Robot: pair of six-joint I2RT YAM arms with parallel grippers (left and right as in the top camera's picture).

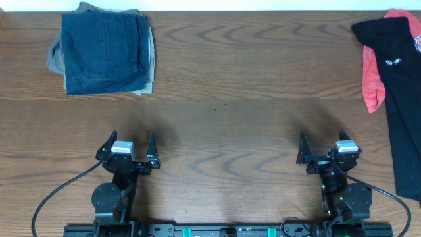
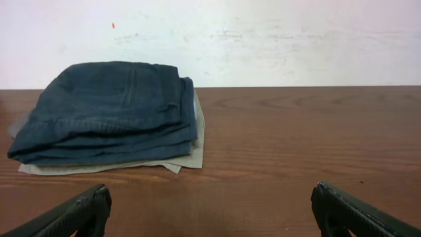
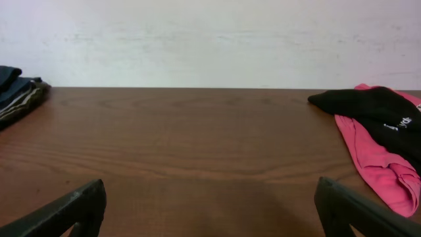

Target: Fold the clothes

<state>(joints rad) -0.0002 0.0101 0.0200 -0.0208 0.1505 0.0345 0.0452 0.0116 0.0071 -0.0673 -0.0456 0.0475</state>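
Note:
The black garment lies crumpled along the table's right edge, partly out of frame, with a small white logo on it. It rests over a coral-red shirt. In the right wrist view the black garment lies at the far right on top of the red shirt. My left gripper is open and empty near the front left; its fingers show wide apart in the left wrist view. My right gripper is open and empty near the front right, left of the garment, also wide apart in its wrist view.
A folded dark-blue denim and tan pile sits at the back left, and shows ahead to the left in the left wrist view. The wooden table stretches between the pile and the garments. A pale wall runs behind the far edge.

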